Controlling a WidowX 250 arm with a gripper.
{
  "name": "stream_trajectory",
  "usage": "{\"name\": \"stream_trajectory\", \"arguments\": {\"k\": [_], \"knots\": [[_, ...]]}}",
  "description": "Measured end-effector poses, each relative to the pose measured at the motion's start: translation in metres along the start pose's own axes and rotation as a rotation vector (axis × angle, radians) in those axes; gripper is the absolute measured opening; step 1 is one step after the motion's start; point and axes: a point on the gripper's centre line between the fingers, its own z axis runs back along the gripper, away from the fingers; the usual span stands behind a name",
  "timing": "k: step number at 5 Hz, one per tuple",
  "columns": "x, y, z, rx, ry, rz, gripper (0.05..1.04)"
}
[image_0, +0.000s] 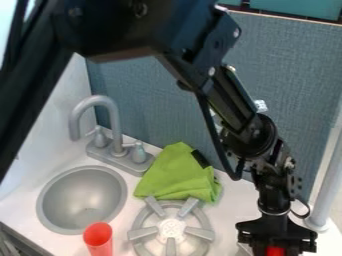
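- Red object (275, 251), shape unclear: near right, directly under the black angular gripper (276, 245); long axis indeterminable.
- Gripper opening and hold: cannot tell.
- Tapered red plastic cup (99, 240): near left, beside round grey burner (172, 229).

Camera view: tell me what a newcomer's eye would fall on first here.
Probably the black arm, slanting from the upper left to the lower right, where its pincer has a bit of something red at the bottom edge. Next, likely the crumpled lime-green cloth behind the grey toy burner, then the orange-red cup near the sink, at the lower left.
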Motion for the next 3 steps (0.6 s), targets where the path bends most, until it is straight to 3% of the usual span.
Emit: {"name": "stream_trajectory", "arguments": {"k": [3], "knots": [[0.0105, -0.0025, -0.0178, 0.052, 0.012, 0.043, 0.556]]}}
